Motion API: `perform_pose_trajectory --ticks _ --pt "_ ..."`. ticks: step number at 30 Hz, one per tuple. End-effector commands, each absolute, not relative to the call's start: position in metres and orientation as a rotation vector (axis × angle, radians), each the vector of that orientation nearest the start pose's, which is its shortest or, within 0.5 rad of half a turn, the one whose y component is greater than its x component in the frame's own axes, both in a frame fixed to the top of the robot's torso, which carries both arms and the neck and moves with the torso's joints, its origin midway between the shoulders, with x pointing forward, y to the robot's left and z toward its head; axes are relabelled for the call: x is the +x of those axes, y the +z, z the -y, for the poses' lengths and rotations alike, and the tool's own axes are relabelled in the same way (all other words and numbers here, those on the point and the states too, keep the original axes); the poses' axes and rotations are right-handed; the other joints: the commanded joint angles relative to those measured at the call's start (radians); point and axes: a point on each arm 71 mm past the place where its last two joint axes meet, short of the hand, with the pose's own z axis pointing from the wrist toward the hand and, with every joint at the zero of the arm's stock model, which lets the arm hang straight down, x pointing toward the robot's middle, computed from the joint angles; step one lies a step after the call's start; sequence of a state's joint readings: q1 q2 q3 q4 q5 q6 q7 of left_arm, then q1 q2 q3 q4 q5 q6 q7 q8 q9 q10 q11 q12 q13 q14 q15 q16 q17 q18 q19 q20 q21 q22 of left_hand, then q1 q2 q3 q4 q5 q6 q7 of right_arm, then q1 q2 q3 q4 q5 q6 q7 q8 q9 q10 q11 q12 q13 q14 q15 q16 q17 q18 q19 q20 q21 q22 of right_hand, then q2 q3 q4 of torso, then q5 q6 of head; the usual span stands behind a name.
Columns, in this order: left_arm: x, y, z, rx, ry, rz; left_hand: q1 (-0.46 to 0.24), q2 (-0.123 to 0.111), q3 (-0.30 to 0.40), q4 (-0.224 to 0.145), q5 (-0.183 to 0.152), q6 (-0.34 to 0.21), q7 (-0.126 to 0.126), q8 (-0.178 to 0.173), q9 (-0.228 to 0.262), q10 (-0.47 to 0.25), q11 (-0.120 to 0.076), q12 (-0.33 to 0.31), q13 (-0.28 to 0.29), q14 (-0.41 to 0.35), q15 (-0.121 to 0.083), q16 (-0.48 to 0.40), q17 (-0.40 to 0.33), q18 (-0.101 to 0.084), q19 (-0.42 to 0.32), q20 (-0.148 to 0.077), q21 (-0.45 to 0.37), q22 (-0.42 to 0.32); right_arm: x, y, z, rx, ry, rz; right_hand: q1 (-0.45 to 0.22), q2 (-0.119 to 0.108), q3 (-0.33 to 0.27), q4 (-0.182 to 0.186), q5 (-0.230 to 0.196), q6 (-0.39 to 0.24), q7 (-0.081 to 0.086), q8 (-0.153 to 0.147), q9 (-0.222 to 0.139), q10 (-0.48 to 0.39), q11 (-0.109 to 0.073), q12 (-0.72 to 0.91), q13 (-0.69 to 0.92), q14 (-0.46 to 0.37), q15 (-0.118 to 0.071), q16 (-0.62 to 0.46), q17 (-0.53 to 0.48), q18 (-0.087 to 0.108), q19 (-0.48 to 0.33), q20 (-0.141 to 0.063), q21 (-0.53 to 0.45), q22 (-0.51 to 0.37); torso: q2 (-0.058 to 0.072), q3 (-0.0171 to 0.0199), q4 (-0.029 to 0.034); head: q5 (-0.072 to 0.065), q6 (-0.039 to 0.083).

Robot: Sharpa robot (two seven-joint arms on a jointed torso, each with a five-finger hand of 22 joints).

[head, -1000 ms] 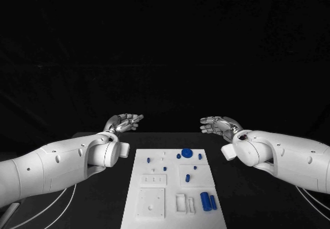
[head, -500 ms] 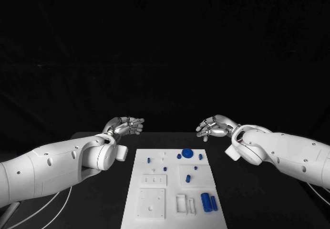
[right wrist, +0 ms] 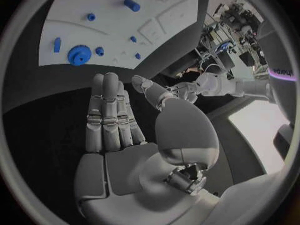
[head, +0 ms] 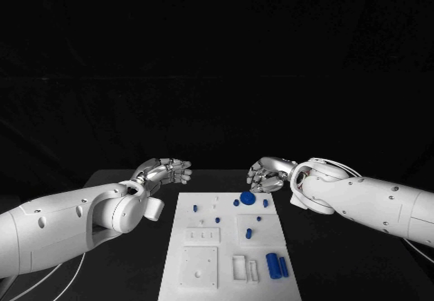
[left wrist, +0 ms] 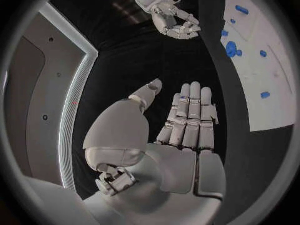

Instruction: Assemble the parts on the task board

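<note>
The white task board (head: 226, 210) lies in the middle of the black table. A blue gear (head: 247, 198) sits near its far end, with small blue parts (head: 217, 220) scattered beside and in front of it and two blue cylinders (head: 272, 262) at the near right. My right hand (head: 268, 174) hovers just beyond the gear, holding nothing. My left hand (head: 165, 170) hangs off the board's far left corner, also holding nothing. In the right wrist view my right hand (right wrist: 119, 120) has its fingers stretched towards the gear (right wrist: 79, 54). In the left wrist view my left hand (left wrist: 181, 130) is held open above the table, off to the side of the board (left wrist: 269, 100).
Black table (head: 325, 251) surrounds the board on both sides. White recessed blocks (head: 201, 263) occupy the board's near left. My left forearm (head: 73, 219) and right forearm (head: 370, 200) flank the board. The left wrist view also catches the right hand (left wrist: 175, 20).
The right hand has come down lower over the table. The right hand has moved inward to the board's far end near the gear. The parts have not moved.
</note>
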State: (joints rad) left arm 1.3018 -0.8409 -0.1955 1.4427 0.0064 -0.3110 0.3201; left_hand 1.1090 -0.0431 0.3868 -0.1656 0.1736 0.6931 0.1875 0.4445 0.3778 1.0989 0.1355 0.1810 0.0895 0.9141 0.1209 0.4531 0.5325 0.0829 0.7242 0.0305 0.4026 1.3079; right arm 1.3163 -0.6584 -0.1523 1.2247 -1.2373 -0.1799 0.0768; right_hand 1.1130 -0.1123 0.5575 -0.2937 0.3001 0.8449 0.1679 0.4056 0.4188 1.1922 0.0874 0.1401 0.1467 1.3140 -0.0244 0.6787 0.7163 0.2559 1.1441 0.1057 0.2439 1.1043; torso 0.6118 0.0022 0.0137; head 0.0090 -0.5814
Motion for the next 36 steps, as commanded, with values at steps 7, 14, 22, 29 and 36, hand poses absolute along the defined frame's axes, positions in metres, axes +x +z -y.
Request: perform_pose_trajectory --ticks 7,14,22,29,36 --pt "0.489 -0.18 -0.231 -1.089 -1.47 -1.569 -0.019 0.003 0.004 -0.017 0.005 0.009 0.013 -0.008 -0.003 0.008 0.002 -0.004 -0.004 0.008 -0.002 -0.002 0.003 -0.011 0.003 -0.007 0.004 0.003 0.541 -0.177 0.172 -0.42 0.493 -1.618 0.028 -0.055 0.06 0.012 -0.099 0.019 0.003 -0.027 -0.008 0.001 -0.002 -0.037 -0.003 0.053 -0.004 0.167 0.096 0.006 0.129 -0.053 0.061 0.041 0.048 -0.0004 0.021 -0.007 0.009" --pt "0.486 -0.169 -0.226 -1.052 -1.5 -1.573 -0.023 0.002 0.006 -0.024 0.004 0.009 0.013 -0.009 -0.004 0.009 0.002 -0.005 -0.006 0.008 -0.002 -0.003 0.003 -0.013 0.003 -0.008 0.004 0.003 0.543 -0.176 0.163 -0.463 0.453 -1.591 0.028 -0.095 0.14 0.043 -0.154 0.02 0.005 -0.042 -0.008 0.005 0.002 -0.062 -0.001 0.033 -0.001 0.279 0.144 0.006 0.17 -0.073 0.081 0.07 0.079 -0.0014 0.0376 -0.012 0.018" --pt "0.483 -0.156 -0.22 -1.024 -1.532 -1.566 -0.026 0.002 0.009 -0.029 0.002 0.01 0.013 -0.01 -0.004 0.009 0.002 -0.006 -0.007 0.007 -0.002 -0.004 0.003 -0.014 0.003 -0.009 0.003 0.003 0.549 -0.177 0.163 -0.466 0.425 -1.582 0.039 -0.115 0.171 0.056 -0.174 0.012 0.009 -0.051 -0.008 -0.026 0.013 -0.079 -0.01 0.023 0.011 0.303 0.138 0.006 0.169 -0.075 0.079 0.081 0.108 -0.002 0.0497 -0.022 0.032" --pt "0.483 -0.15 -0.22 -1.012 -1.54 -1.559 -0.028 0.001 0.01 -0.032 0.002 0.01 0.013 -0.01 -0.005 0.009 0.002 -0.006 -0.008 0.007 -0.002 -0.005 0.003 -0.015 0.003 -0.009 0.003 0.003 0.551 -0.178 0.159 -0.474 0.43 -1.582 0.045 -0.12 0.184 0.064 -0.18 0.006 0.012 -0.058 -0.011 -0.049 0.021 -0.076 -0.022 0.024 0.018 0.318 0.135 0.006 0.175 -0.076 0.081 0.089 0.125 -0.0042 0.056 -0.027 0.036" --pt "0.487 -0.145 -0.221 -1.006 -1.54 -1.55 -0.032 0.0 0.013 -0.038 0.001 0.008 0.014 -0.012 -0.006 0.009 0.003 -0.008 -0.009 0.007 -0.002 -0.006 0.004 -0.016 0.003 -0.01 0.003 0.003 0.55 -0.18 0.156 -0.499 0.418 -1.59 0.051 -0.117 0.193 0.066 -0.19 0.008 0.011 -0.058 -0.012 -0.052 0.023 -0.075 -0.028 0.023 0.02 0.331 0.131 0.006 0.177 -0.078 0.082 0.096 0.143 -0.008 0.064 -0.032 0.044"
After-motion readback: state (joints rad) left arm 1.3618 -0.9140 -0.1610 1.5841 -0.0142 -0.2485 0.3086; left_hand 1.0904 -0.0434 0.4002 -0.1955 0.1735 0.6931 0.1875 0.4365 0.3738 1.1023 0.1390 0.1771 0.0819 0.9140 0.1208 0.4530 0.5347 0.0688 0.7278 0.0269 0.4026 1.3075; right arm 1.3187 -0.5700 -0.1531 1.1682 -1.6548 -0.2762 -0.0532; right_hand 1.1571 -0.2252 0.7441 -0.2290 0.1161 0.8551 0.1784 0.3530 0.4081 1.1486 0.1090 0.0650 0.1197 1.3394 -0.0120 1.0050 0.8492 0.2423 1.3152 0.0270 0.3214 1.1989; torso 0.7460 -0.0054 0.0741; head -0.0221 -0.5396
